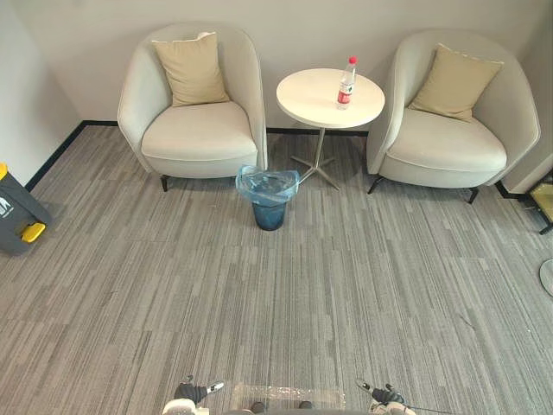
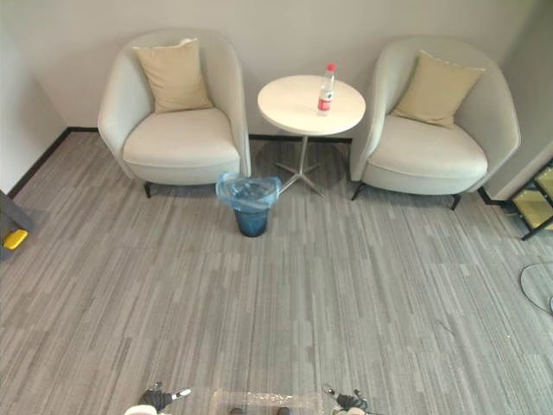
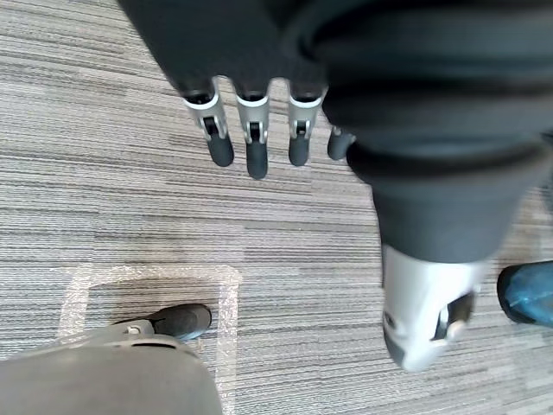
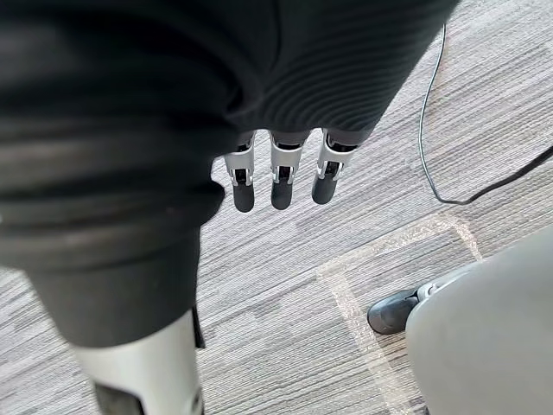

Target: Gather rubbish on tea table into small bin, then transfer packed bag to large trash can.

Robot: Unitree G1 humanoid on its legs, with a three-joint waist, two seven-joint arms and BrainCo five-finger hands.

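Left eye view: a round white table [image 1: 304, 111] stands by the far wall, with a cream left armchair [image 1: 194, 130] on one side and a cream right armchair [image 1: 449, 138] on the other. A single plastic bottle [image 1: 346, 83] with a red cap and red label stands on the table, on the half toward the right armchair. It is upright, with its long axis vertical. The small bin [image 1: 268, 201], lined with a blue bag, sits on the carpet [image 1: 276, 311] just in front of the table, toward its left side. Well to the left of the table is a grey large trash can [image 1: 15, 216] with yellow parts. My left robot hand [image 1: 193, 393] and right robot hand [image 1: 385, 397] hang low, well apart from the table across open carpet.

Right eye view: the layout is the same. The bottle stands upright off the table's middle, and the small bin is between me and the table.

Left wrist view: my left robot hand's fingers [image 3: 252, 143] hang straight and apart over the carpet, holding nothing. A corner of the blue small bin shows beyond them.

Right wrist view: my right robot hand's fingers [image 4: 278, 177] are likewise straight and empty above the carpet.

The bottle lies straight ahead and far off. It lines up more closely with my right robot hand, so I judge that hand the nearer one once I walk up to the table.
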